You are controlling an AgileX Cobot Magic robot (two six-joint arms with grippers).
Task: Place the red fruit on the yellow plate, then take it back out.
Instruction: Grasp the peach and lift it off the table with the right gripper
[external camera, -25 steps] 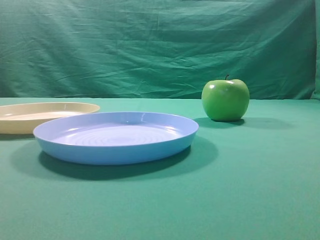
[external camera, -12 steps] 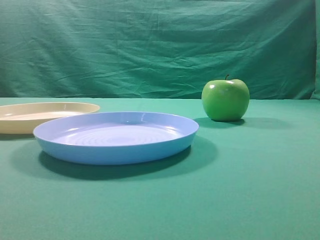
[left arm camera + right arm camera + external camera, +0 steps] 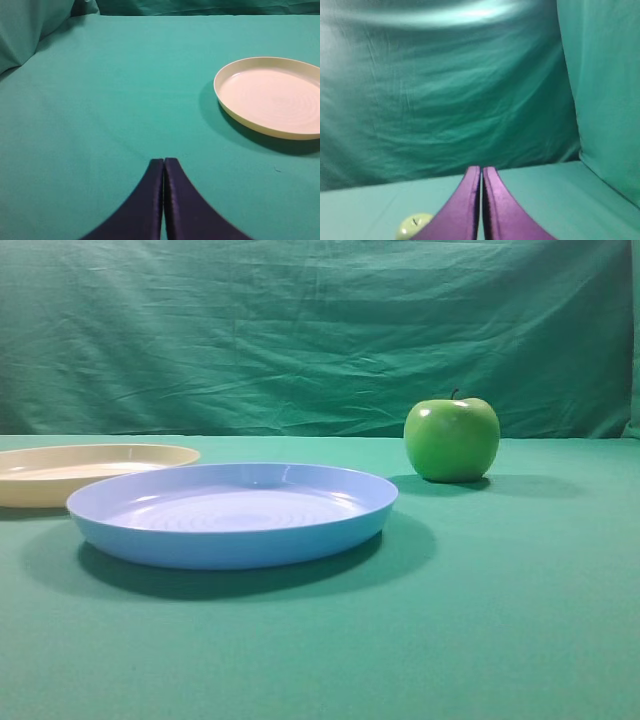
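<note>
The yellow plate (image 3: 90, 468) lies at the left edge of the exterior view, partly behind the blue plate; nothing lies on it. The left wrist view shows the same yellow plate (image 3: 275, 97) bare, up and to the right of my left gripper (image 3: 163, 161), whose dark fingers are pressed together with nothing between them. My right gripper (image 3: 481, 169) is also shut on nothing, raised above the cloth. The red fruit shows in no view. Neither gripper appears in the exterior view.
A light blue plate (image 3: 235, 513) sits in front at left-centre. A shiny green apple (image 3: 451, 439) with a stem stands behind it to the right; the same green apple (image 3: 413, 226) peeks out left of my right fingers. Green cloth covers table and backdrop.
</note>
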